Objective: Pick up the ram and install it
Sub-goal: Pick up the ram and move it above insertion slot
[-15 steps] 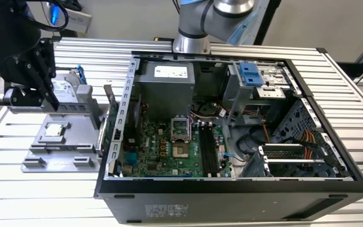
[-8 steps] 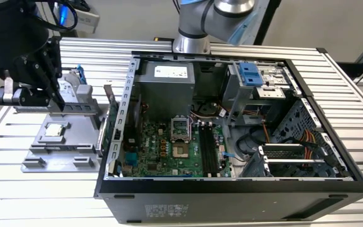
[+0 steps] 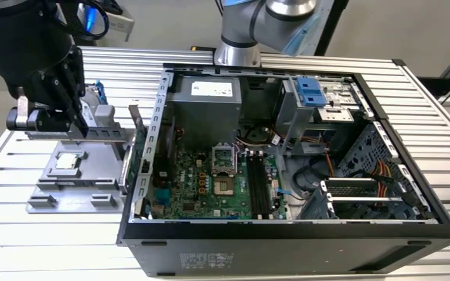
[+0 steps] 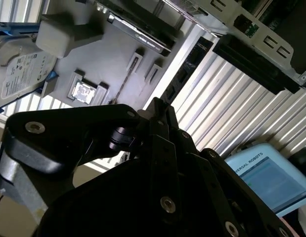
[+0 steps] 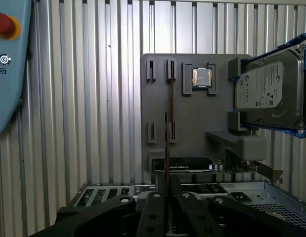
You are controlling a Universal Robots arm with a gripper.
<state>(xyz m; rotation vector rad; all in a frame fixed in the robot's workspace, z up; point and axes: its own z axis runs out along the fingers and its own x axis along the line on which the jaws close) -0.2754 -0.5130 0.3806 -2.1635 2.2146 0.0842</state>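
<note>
1. Fingers (image 5: pixel 153 210) are seen closed on the ram (image 5: pixel 168 128), which is held by its flat faces, so that only its thin edge is shown in the first wrist view.
2. The ram is judged to be raised well above the grey holder (image 5: pixel 192 113), because its line is drawn across the holder's narrow slots and also over the holder's border.
3. For a good lift, the stick should be kept parallel to the slots and drawn straight up without any twist, so that its contacts are not scraped on the slot walls. A firm and centred grip is wanted, so that the stick is not tilted.
4. The processor chip (image 5: pixel 202 77) is seated in the holder just beside the ram's line, and the hard drive (image 5: pixel 266 94) is propped farther along the same holder. Neither should be brushed.
5. The ribbed desk (image 5: pixel 93 98) is seen under the holder, and a light blue pendant (image 5: pixel 7 64) is laid on it, well apart.
6. Farthest, in the exterior view, the open computer case (image 3: pixel 287 249) is placed to the exterior view's right of the holder. The long black slots (image 3: pixel 259 184) on its board are well apart from the ram, so the installing is not yet done.
</note>
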